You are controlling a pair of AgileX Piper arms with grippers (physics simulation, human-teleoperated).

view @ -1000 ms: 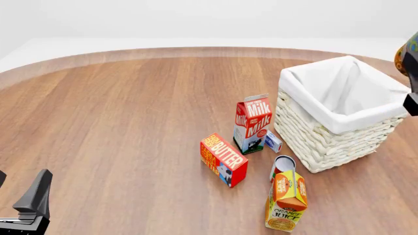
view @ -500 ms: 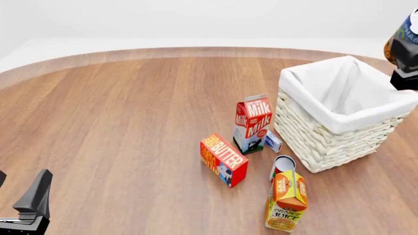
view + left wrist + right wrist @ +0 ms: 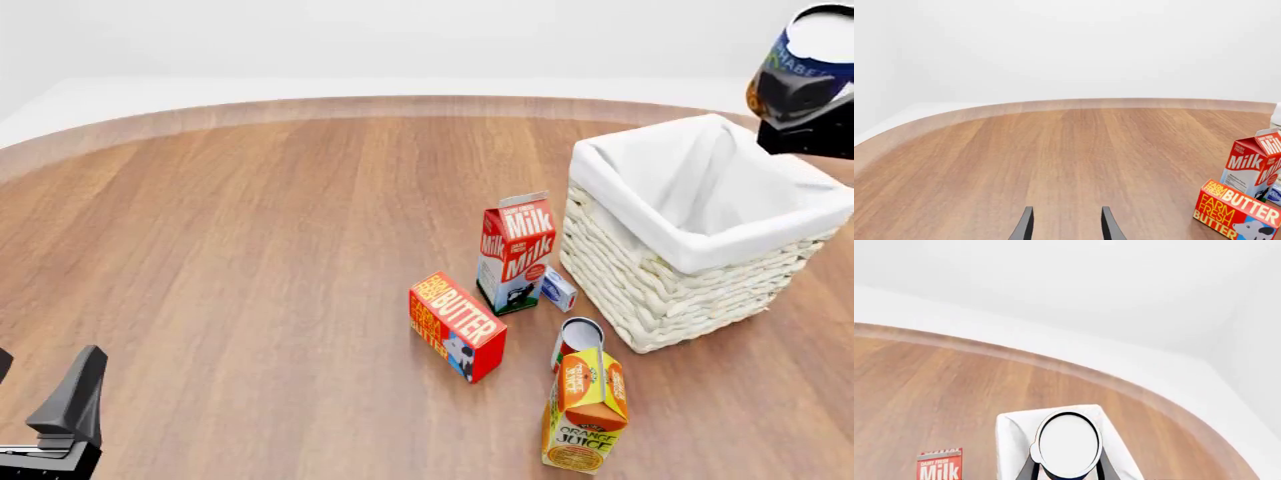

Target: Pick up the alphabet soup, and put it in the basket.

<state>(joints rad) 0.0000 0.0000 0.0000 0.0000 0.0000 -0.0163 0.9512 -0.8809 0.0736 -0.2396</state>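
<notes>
Alphabet soup held in my right claw, up in the air by the basket's far right corner.

The alphabet soup (image 3: 810, 60) sits clamped between the fingers of my right claw (image 3: 1067, 471), its whitish top facing the wrist camera, clear of the desk (image 3: 267, 260) and above the basket (image 3: 694, 245) at the desk's right edge. Just left of the basket stands the milk carton (image 3: 515, 252). My left claw (image 3: 1064, 227) hangs parted and empty near the desk's near left corner.
</notes>
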